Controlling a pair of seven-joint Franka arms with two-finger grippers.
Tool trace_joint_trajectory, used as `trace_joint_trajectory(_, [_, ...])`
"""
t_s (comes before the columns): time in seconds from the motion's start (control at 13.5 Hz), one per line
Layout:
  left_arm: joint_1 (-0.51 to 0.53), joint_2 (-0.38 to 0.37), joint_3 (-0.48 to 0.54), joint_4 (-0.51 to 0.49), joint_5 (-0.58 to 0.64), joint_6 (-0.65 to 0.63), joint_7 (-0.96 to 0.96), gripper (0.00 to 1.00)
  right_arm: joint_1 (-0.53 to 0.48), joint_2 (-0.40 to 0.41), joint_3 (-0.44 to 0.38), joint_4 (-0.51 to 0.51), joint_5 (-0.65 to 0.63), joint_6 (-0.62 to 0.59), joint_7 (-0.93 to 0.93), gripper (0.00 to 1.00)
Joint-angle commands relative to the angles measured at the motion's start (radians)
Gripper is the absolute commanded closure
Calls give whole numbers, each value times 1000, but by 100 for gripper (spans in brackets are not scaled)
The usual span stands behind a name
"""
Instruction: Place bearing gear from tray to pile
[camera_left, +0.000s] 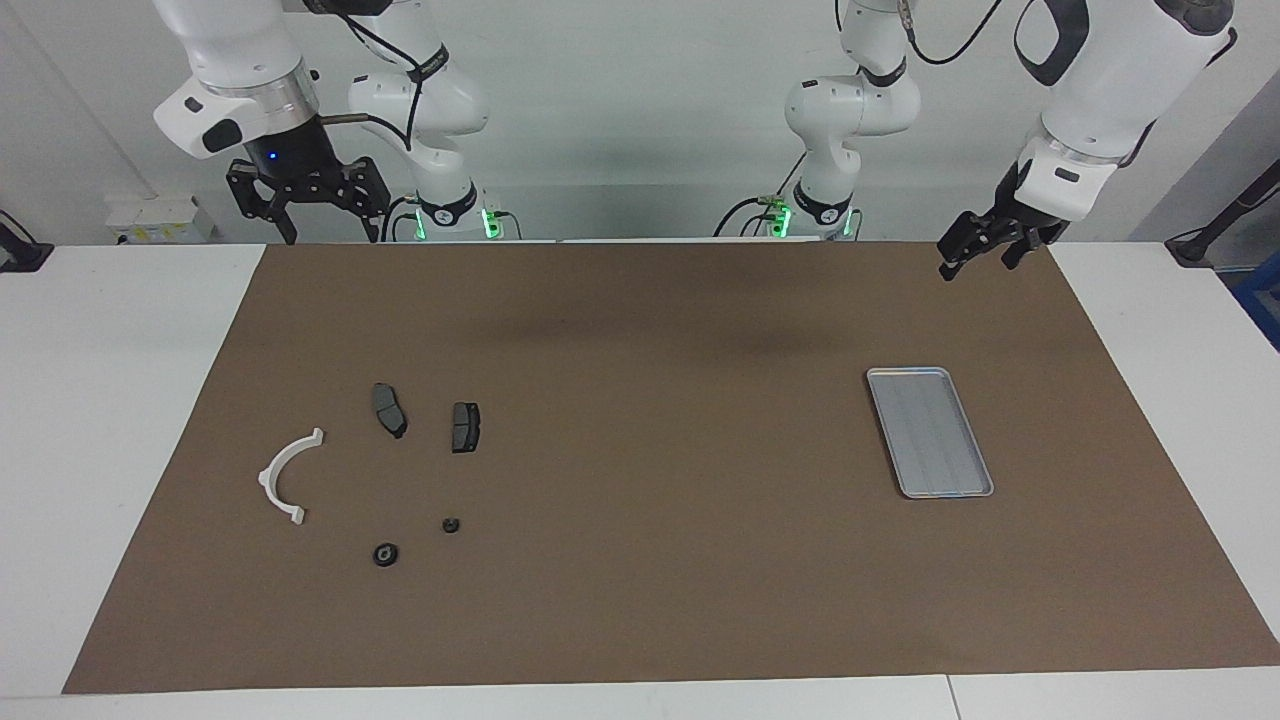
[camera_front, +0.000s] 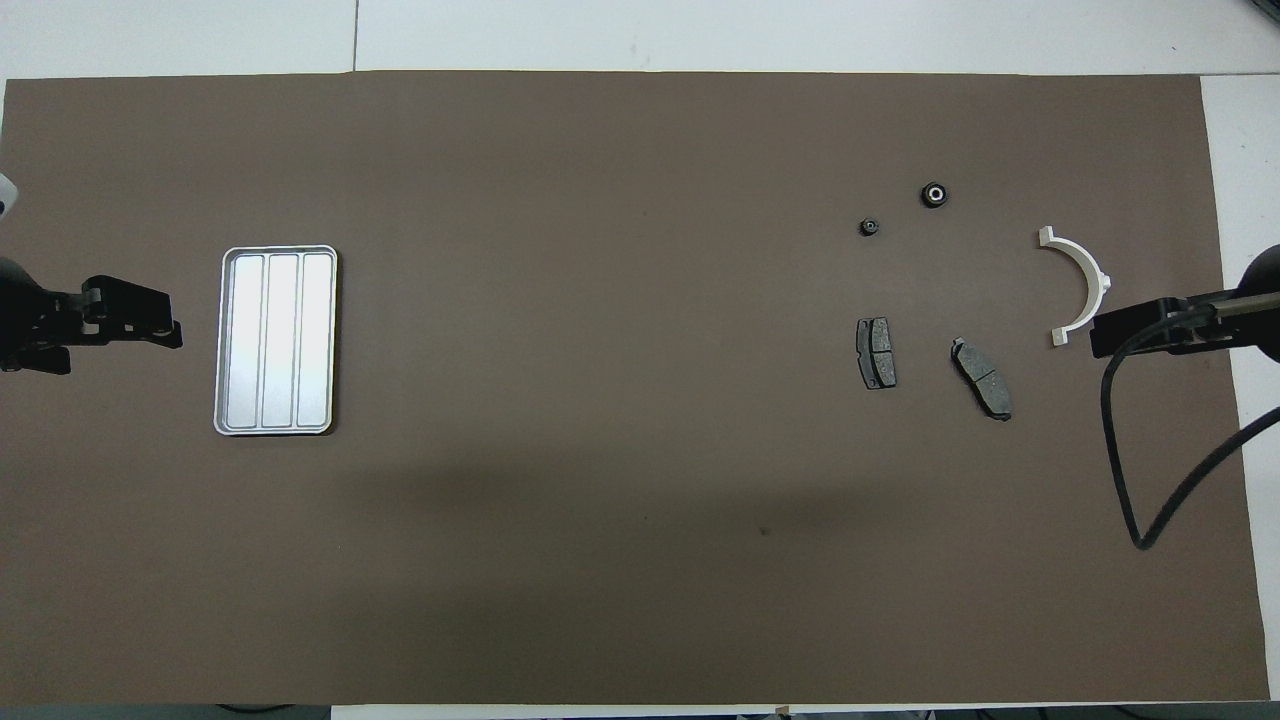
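Both grippers are up in the air, holding nothing. Right gripper (camera_left: 308, 212) hangs by the middle of the mat's short edge at the right arm's end, fingers spread wide. Left gripper (camera_left: 985, 243) hangs by the middle of the short edge at the left arm's end, fingers spread wide too.

The tray (camera_left: 930, 432) lies flat on the brown mat (camera_left: 660, 600) toward the left arm's end, nothing in it. A wide bare stretch of mat separates it from the pile.

Pile at the right arm's end: two brake pads (camera_left: 390, 409) (camera_left: 465, 427), white half-ring bracket (camera_left: 288, 476) beside them, and farther from the robots the bearing gear (camera_left: 386, 554) with a smaller black round part (camera_left: 451, 524) near it. None touching.
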Motion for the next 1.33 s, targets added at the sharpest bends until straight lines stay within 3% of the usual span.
trace_joint_trajectory(0.0, [6, -15, -4, -4, -5, -17, 4, 0, -2, 1, -7, -20, 42, 24, -22, 0])
trace_joint_trajectory(1.26, [6, -15, -4, -4, -5, -17, 4, 0, 1, 10, -10, -22, 54, 73, -25, 0])
